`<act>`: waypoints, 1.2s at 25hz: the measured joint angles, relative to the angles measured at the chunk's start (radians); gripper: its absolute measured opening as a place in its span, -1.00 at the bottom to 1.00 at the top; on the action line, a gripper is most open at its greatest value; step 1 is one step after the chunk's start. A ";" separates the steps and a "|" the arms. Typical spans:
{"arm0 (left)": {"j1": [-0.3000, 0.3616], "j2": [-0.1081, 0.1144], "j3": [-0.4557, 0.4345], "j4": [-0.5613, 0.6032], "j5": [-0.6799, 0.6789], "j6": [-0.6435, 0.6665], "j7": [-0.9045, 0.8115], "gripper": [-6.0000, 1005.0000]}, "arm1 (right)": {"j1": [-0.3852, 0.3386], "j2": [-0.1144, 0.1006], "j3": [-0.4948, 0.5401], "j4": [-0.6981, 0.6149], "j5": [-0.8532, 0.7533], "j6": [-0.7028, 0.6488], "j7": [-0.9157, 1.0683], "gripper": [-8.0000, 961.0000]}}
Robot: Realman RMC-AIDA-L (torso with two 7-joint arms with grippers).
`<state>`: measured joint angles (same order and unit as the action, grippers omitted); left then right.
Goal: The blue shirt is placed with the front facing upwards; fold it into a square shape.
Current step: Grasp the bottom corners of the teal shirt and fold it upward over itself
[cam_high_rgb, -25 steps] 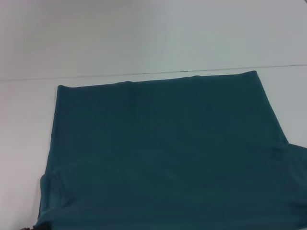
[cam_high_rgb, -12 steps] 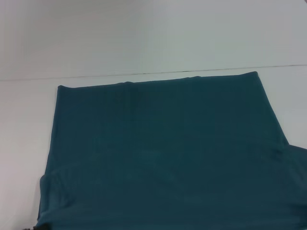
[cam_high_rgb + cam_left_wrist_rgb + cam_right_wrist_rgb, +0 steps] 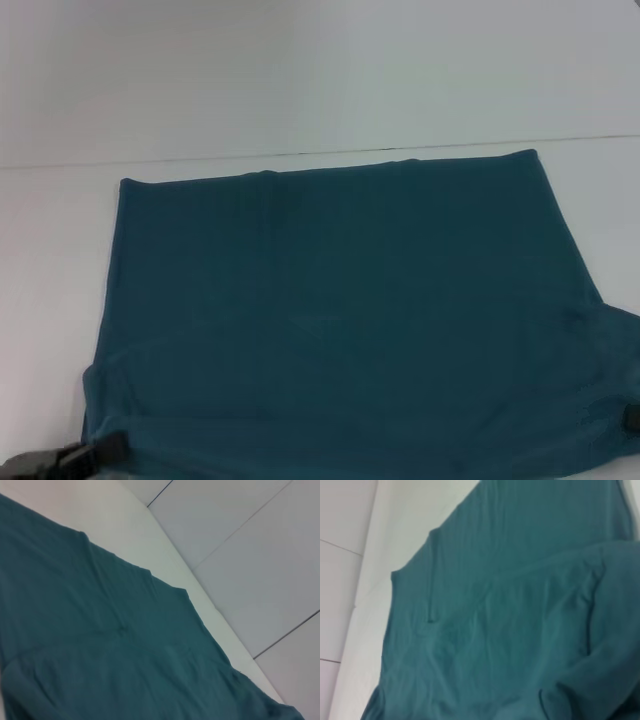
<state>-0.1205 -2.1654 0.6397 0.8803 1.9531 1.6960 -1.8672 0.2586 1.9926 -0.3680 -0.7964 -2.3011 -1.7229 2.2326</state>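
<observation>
Left gripper and right gripper newly appear at the blue shirt's near corners, fingers closed on the cloth; folding likely starts.

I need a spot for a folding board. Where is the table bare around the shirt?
Bare table lies beside the blue shirt on the robot's left, a narrower patch beside it on the right, and a thin strip beyond its far edge. The near corners are crowded: the left pincer and right pincer sit there.

Open table around shirt
</observation>
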 joint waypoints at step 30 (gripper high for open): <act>-0.345 0.075 0.002 -0.105 0.036 -0.366 -0.173 -0.95 | 0.265 -0.074 0.074 0.135 0.052 0.280 0.063 -0.84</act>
<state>-0.4656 -2.0905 0.6413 0.7749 1.9894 1.3303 -2.0399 0.5237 1.9182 -0.2944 -0.6616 -2.2488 -1.4428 2.2957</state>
